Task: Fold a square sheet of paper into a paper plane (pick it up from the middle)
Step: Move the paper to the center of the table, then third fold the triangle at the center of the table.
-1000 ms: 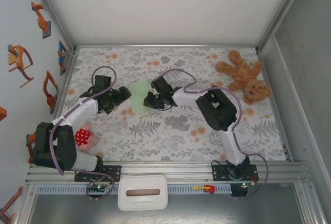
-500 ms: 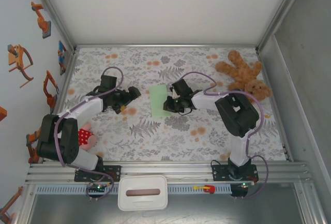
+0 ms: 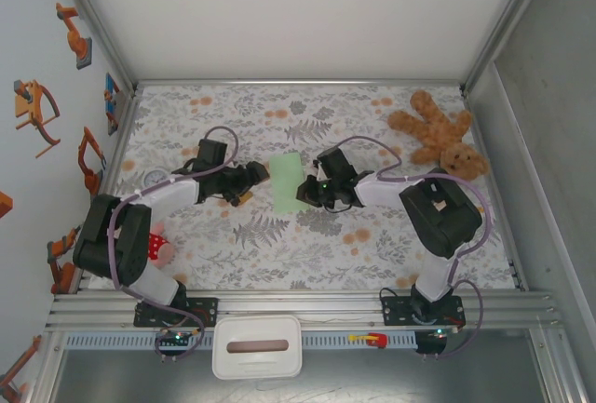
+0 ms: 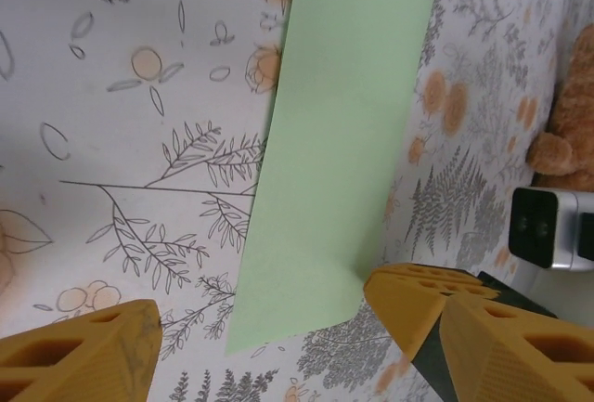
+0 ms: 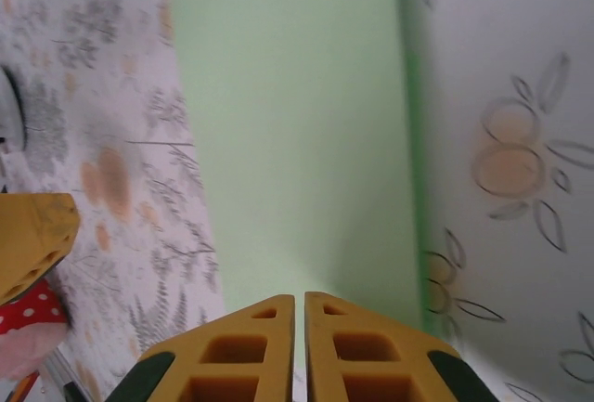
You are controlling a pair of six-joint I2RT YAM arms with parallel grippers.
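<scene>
The square sheet of paper (image 3: 285,181) is pale mint green and looks like a narrow upright rectangle on the flowered table. It also appears in the left wrist view (image 4: 339,142) and the right wrist view (image 5: 297,133). My right gripper (image 3: 308,190) is at its right edge, fingers pressed together (image 5: 300,302) on the sheet's near edge. My left gripper (image 3: 255,179) is just left of the sheet and open, its fingers wide apart (image 4: 297,356) around the sheet's near end. The paper plane is out of view.
A brown teddy bear (image 3: 440,138) lies at the back right. A red polka-dot soft toy (image 3: 154,247) sits by the left arm's base. A white box (image 3: 258,347) stands below the table's front rail. Walls close in the table on three sides.
My right gripper has carried the sheet rightwards towards the table's middle. My left gripper followed to the right, up to the sheet's left edge, and its fingers have narrowed slightly.
</scene>
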